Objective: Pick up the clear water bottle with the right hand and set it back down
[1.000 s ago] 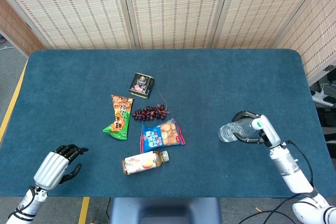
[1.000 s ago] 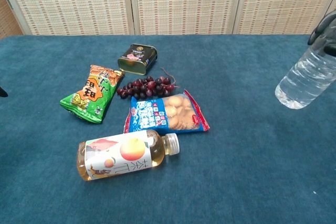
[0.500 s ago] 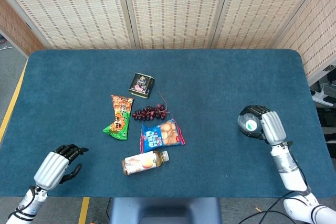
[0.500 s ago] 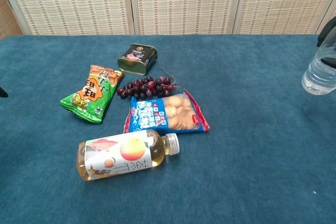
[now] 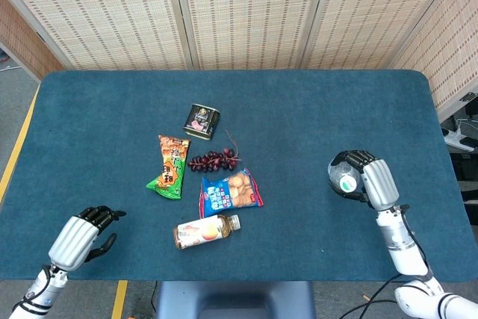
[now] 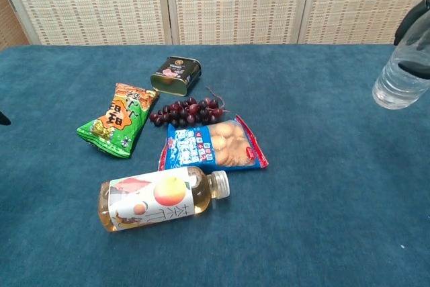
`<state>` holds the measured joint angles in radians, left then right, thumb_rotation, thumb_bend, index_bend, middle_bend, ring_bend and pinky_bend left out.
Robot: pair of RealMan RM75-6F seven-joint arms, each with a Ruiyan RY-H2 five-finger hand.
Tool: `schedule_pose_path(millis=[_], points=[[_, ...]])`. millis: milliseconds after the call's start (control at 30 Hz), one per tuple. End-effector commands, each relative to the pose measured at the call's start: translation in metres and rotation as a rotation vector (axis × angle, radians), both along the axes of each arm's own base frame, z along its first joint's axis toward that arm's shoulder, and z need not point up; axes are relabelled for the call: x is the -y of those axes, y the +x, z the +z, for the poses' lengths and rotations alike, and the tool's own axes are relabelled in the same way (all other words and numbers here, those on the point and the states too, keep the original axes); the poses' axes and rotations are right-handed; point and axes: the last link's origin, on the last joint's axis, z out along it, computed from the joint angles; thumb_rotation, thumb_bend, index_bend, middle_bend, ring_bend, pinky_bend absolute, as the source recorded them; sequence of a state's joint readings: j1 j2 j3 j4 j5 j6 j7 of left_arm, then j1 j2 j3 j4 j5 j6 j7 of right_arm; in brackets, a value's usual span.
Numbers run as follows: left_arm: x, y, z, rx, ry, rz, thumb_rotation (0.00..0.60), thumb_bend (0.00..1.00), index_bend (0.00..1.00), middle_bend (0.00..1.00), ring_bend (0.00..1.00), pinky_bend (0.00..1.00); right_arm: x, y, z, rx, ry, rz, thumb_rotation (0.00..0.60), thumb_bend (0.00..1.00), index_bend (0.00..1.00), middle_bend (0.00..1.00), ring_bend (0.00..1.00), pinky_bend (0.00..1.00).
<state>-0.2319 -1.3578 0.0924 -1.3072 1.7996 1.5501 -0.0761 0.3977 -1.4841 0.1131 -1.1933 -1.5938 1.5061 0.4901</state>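
Observation:
My right hand (image 5: 370, 177) grips the clear water bottle (image 5: 343, 177) at the right side of the table. From the head view I look down on the bottle's top. In the chest view the clear water bottle (image 6: 403, 75) hangs nearly upright at the right edge, its base above the cloth, with dark fingers (image 6: 411, 28) wrapped around its upper part. My left hand (image 5: 78, 233) hovers near the front left corner, half open, holding nothing.
A group of items lies left of centre on the blue table (image 5: 314, 110): a small tin (image 5: 202, 120), a green snack bag (image 5: 169, 166), dark grapes (image 5: 213, 160), a blue biscuit packet (image 5: 229, 192) and a tea bottle (image 5: 205, 231) on its side.
The right hand has turned the clear bottle from lying sideways to nearly upright, then shifted it slightly left. The left hand has not moved.

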Motion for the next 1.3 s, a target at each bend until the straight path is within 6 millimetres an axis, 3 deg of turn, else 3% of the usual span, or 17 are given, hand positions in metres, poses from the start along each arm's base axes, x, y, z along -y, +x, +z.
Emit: schedule_pose_path(millis=[33,167,233,333,533,667,967,1200,1300], points=[[0.0,0.001,0.0,0.006,0.001,-0.001,0.6,0.43,0.27,0.39,0.29,0.4,0.001,-0.009,0.007,-0.075,0.032,-0.053,0.6,0.38,0.71,0.63,0.53,0.6],[0.0,0.0,0.001,0.005,0.001,0.002,0.6,0.43,0.27,0.39,0.29,0.4,0.016,-0.039,-0.006,-0.167,0.029,-0.188,0.6,0.38,0.71,0.63,0.53,0.6],[0.0,0.0,0.001,0.007,0.0,0.003,0.6,0.43,0.27,0.39,0.29,0.4,0.019,-0.043,-0.011,-0.186,0.027,-0.205,0.6,0.38,0.71,0.63,0.53,0.6],[0.0,0.0,0.0,0.001,-0.001,0.0,0.6,0.43,0.27,0.39,0.29,0.4,0.018,-0.033,-0.012,-0.153,0.021,-0.157,0.6,0.38,0.71,0.63,0.53,0.6],[0.0,0.0,0.0,-0.001,-0.003,0.001,0.6,0.43,0.27,0.39,0.29,0.4,-0.006,-0.001,0.001,-0.007,0.022,-0.008,0.6,0.38,0.71,0.63,0.53,0.6],[0.0,0.001,0.0,0.004,-0.002,-0.001,0.6,0.43,0.27,0.39,0.29,0.4,-0.014,0.002,0.003,0.036,0.093,-0.003,0.6,0.38,0.71,0.63,0.53,0.6],[0.0,0.0,0.0,-0.001,-0.003,0.002,0.6,0.43,0.27,0.39,0.29,0.4,0.022,-0.019,-0.026,0.244,0.373,-0.213,0.6,0.38,0.71,0.63,0.53,0.6],[0.0,0.0,-0.001,-0.004,-0.006,0.005,0.6,0.43,0.27,0.39,0.29,0.4,0.038,-0.027,-0.038,0.28,0.353,-0.26,0.6,0.38,0.7,0.63,0.53,0.6],[0.0,0.0,0.0,0.0,-0.005,0.004,0.6,0.43,0.27,0.39,0.29,0.4,0.038,-0.029,-0.039,0.268,0.363,-0.256,0.6,0.38,0.62,0.63,0.48,0.59]])
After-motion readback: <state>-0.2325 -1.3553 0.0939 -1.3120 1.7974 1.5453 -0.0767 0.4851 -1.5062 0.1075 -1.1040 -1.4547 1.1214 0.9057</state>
